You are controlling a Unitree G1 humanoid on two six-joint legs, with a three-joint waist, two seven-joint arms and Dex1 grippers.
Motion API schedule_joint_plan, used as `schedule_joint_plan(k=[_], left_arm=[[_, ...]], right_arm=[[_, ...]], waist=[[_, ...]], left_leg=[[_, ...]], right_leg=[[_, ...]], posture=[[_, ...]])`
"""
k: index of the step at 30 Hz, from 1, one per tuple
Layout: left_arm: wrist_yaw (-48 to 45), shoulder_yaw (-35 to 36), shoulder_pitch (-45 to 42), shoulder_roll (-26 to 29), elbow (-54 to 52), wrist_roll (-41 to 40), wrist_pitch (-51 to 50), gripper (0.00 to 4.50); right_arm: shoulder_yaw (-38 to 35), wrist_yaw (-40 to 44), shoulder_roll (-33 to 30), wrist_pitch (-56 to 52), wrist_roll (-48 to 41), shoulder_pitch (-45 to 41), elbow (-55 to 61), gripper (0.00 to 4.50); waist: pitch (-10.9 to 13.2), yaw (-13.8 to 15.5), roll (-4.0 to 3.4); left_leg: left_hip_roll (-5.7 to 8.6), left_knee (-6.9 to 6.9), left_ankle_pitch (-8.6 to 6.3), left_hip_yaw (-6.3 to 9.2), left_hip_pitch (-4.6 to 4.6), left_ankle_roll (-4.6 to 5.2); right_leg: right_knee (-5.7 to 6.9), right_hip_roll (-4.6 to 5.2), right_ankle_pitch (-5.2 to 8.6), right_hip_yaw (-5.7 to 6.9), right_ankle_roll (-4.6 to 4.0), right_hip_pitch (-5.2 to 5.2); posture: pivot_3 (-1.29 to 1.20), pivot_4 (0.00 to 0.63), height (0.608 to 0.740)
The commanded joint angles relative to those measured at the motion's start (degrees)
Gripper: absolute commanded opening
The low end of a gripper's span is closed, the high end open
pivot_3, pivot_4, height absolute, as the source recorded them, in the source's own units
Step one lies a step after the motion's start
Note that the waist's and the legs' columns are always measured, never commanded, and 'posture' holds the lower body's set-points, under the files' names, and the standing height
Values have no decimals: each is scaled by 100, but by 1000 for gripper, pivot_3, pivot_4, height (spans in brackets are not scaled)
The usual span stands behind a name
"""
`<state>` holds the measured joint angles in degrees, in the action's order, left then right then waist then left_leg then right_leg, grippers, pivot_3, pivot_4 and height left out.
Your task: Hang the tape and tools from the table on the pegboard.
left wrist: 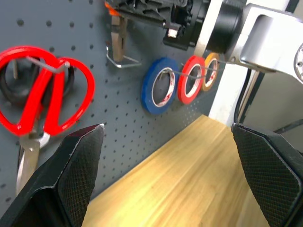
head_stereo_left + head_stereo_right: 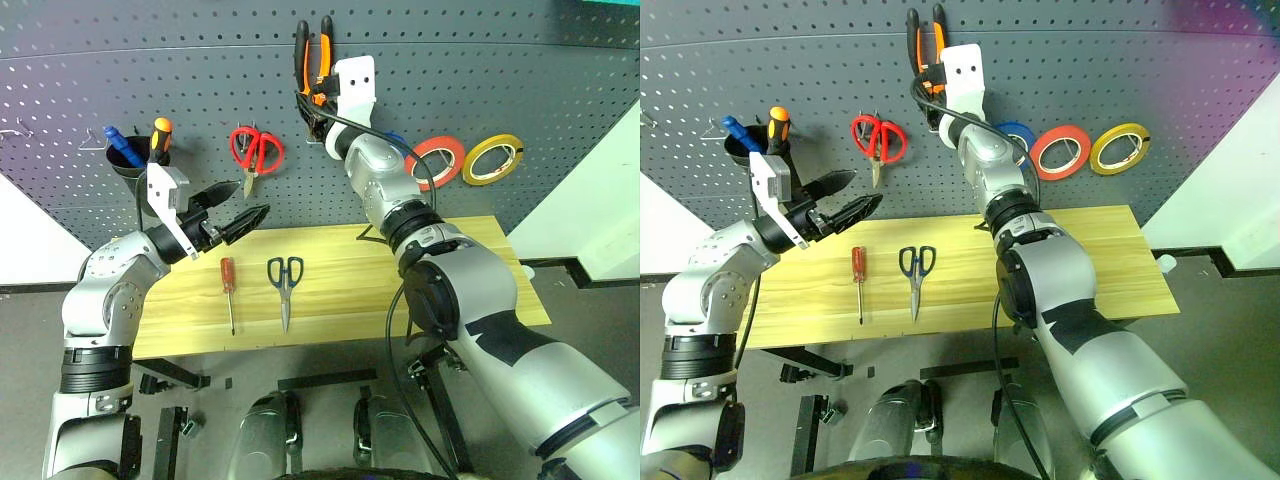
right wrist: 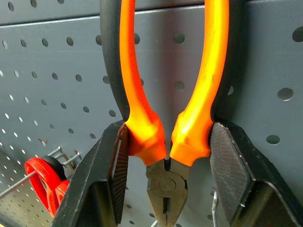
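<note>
- I had the right gripper [image 3: 165, 156] clamped on the pliers [image 2: 313, 60], handles at 12 o'clock against the pegboard [image 2: 520, 70].
- Left gripper [image 2: 232, 208] stood apart, empty.
- Next, I judged: seat them on a hook.

Red-handled scissors [image 2: 256, 151] hung on a hook, blades down. Left of them, a black cup [image 2: 133, 168] holding an orange-and-black screwdriver [image 2: 160, 136] and a blue one [image 2: 122, 145] (both handle-up). Farther right, a blue roll [image 1: 158, 86] and a yellow roll [image 2: 493, 158], hung well apart from the cup.
</note>
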<state>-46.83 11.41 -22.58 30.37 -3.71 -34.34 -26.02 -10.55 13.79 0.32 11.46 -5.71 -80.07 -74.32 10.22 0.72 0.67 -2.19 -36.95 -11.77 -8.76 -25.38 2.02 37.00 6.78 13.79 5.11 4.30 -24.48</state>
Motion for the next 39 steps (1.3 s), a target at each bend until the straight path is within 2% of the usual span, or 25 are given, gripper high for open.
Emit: schedule_joint_plan(k=[1,10,12,13,17,18,20,24,27,29,34,39], left_arm=[[-36,61,1,109,-144,14,59,4500],[-110,-37,-97,79,67,156,225,4500],[-138,-51,-125,69,110,166,249,4500],[-149,-55,-141,68,132,168,258,4500],[-202,-59,-170,93,229,190,311,4500],[-222,-52,-156,115,255,202,335,4500],[-244,-43,-140,142,301,231,368,4500],[-253,-41,-53,170,295,302,442,4500],[-123,-56,17,168,174,384,424,4500],[2,-206,96,215,23,529,268,4500],[181,-389,117,180,-78,649,40,4500],[278,-643,91,98,-108,774,-81,4500]], right_arm=[[-60,-169,-204,12,6,-48,220,2080],[-55,-379,-294,-113,94,201,221,2080],[-47,-329,-282,-117,84,272,256,2822],[-65,-346,-284,-86,57,283,300,2986],[-105,-270,-368,152,-35,317,672,4328],[-81,-215,-406,156,-43,377,931,4465],[-16,-50,-447,110,-52,530,1423,4465],[91,291,-543,-598,-263,1401,3480,4465],[243,716,-811,-1786,-709,2378,5504,4465],[404,1160,-1143,-2755,-1185,3050,6753,4465],[403,1402,-1615,-4027,-1729,3792,7780,4465],[603,1910,-2066,-4449,-1872,4337,8170,4465]], waist=[[14,0,-2],[47,-1,-7],[48,1,-6],[48,1,-7],[55,2,-12],[55,4,-11],[59,10,-14],[57,7,-12],[53,12,-6],[50,14,-2],[51,-19,-4],[50,15,-3]], left_leg=[[0,0,0,1,0,0],[-1,6,-1,2,-3,-2],[-2,9,-1,2,-4,-2],[-2,12,-1,1,-5,-2],[-2,50,2,-5,-10,-8],[-1,75,8,-8,-10,-18],[-1,83,14,-12,-15,-28],[-2,84,18,-19,-68,-33],[-2,86,53,-21,-120,-84],[-2,97,44,-20,-121,-66],[-11,100,37,-38,-119,-24],[-17,83,34,-35,-114,-22]], right_leg=[[0,0,0,0,-1,0],[-3,4,0,-5,-5,-9],[-6,4,-1,-6,-7,-10],[-10,4,-2,-6,-9,-11],[-58,2,-21,-5,-32,-14],[-83,2,-35,0,-44,-16],[-89,3,-42,5,-45,-20],[-88,4,-44,6,-44,-69],[-87,2,-49,10,-36,-94],[-92,0,-49,15,-8,-91],[-93,-32,-15,27,22,-91],[-91,-37,-15,36,24,-79]], posture=[[208,215,740],[186,204,740],[174,199,740],[173,198,740],[165,186,740],[164,182,740],[162,178,740],[161,161,740],[161,151,740],[158,147,740],[146,136,740],[140,128,740]])
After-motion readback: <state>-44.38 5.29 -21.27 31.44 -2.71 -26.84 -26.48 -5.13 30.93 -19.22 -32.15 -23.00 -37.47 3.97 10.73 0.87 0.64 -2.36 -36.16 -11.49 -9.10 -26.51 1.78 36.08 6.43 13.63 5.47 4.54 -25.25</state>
